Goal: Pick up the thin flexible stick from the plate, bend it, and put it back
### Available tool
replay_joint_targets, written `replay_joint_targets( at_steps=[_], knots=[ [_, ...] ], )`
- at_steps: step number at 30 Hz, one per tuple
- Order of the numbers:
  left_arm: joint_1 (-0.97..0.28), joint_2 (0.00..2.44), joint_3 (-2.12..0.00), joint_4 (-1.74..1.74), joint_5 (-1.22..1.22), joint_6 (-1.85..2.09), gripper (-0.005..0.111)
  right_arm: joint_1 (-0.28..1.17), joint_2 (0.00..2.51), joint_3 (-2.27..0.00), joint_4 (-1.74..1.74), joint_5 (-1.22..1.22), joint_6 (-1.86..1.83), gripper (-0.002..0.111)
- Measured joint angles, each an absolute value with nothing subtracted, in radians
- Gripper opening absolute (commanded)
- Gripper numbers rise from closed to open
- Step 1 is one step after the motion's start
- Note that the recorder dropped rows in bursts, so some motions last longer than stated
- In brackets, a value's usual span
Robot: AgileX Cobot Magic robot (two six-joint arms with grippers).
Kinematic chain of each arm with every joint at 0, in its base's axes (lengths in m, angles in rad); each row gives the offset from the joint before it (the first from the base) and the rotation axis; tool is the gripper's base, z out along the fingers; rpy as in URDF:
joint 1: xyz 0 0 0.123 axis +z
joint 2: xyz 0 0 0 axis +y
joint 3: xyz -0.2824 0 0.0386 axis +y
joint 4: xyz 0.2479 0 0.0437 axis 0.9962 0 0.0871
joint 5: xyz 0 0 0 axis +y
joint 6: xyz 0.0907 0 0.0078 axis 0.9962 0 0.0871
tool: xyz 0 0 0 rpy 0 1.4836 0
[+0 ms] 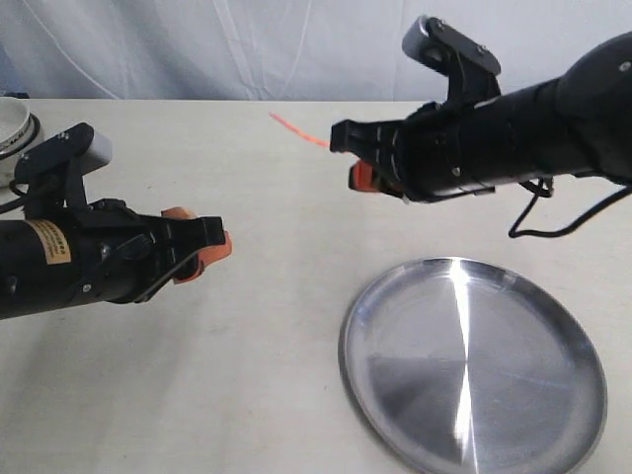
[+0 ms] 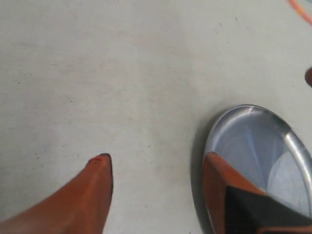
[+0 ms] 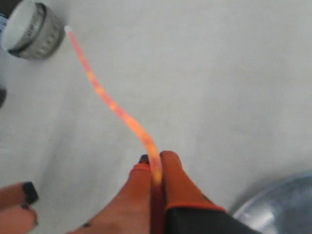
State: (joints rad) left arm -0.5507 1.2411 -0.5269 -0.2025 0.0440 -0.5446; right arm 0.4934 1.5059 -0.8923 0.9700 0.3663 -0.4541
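Note:
The thin red-orange stick (image 1: 294, 128) is off the plate, held in the air over the table's far middle. My right gripper (image 1: 348, 158) is shut on one end of it. In the right wrist view the stick (image 3: 111, 103) curves away from the pinched fingertips (image 3: 156, 163) to its whitish tip. The silver plate (image 1: 474, 365) lies at the front right with nothing in it. To the left of the plate hovers my left gripper (image 1: 202, 242), apart from the stick. Its orange fingers (image 2: 95, 183) stand part open over bare table, one overlapping the plate's rim (image 2: 214, 136).
A white bowl (image 1: 15, 123) sits at the table's far left edge and appears again in the right wrist view as the bowl (image 3: 31, 29). A white cloth backdrop hangs behind the beige table (image 1: 247, 375).

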Motion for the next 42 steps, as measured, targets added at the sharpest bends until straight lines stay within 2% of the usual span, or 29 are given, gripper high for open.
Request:
replay_joint_targets(
  at_steps=[4,10,16,18,21,23,29,31,34,35,36,37,38,42],
  knots=[
    [-0.54,1.241,-0.527,-0.181,0.054,-0.541,0.054,0.493,1.436,-0.863,0.638,0.471,-0.206,-0.001],
    [-0.54,1.241,-0.527,-0.177,0.054,-0.541,0.054,0.493,1.334,-0.863,0.137,0.807,0.144,-0.001],
    [-0.54,1.241,-0.527,-0.168,0.045,-0.541,0.054,0.493,1.341,-0.863,-0.011,0.872,0.225,-0.001],
    [-0.54,1.241,-0.527,-0.168,0.044,-0.541,0.053,0.493,1.375,-0.863,-0.023,0.875,0.228,0.009],
    [-0.54,1.241,-0.527,-0.168,0.044,-0.541,0.053,0.493,1.435,-0.863,-0.024,0.887,0.225,0.043],
    [-0.54,1.241,-0.527,-0.166,0.044,-0.541,0.053,0.493,1.474,-0.863,-0.024,0.889,0.218,0.048],
    [-0.54,1.241,-0.527,-0.158,0.044,-0.541,0.053,0.493,1.488,-0.863,-0.025,0.887,0.218,0.048],
    [-0.54,1.241,-0.527,-0.151,0.044,-0.541,0.052,0.493,1.47,-0.863,-0.028,0.887,0.218,0.042],
    [-0.54,1.241,-0.527,-0.134,0.044,-0.541,0.036,0.493,1.419,-0.863,-0.047,0.87,0.218,0.019],
    [-0.54,1.24,-0.527,-0.124,0.044,-0.541,0.023,0.493,1.394,-0.863,-0.056,0.858,0.218,0.006],
    [-0.54,1.237,-0.527,-0.115,0.044,-0.541,0.014,0.493,1.367,-0.863,-0.063,0.844,0.218,-0.001],
    [-0.54,1.235,-0.527,-0.105,0.044,-0.541,0.003,0.493,1.337,-0.863,-0.068,0.827,0.218,0.0],
    [-0.54,1.225,-0.527,-0.094,0.043,-0.541,0.001,0.493,1.311,-0.863,-0.07,0.812,0.221,0.0],
    [-0.54,1.161,-0.527,-0.027,0.037,-0.541,0.0,0.493,1.18,-0.863,-0.074,0.741,0.221,0.0]
  ],
)
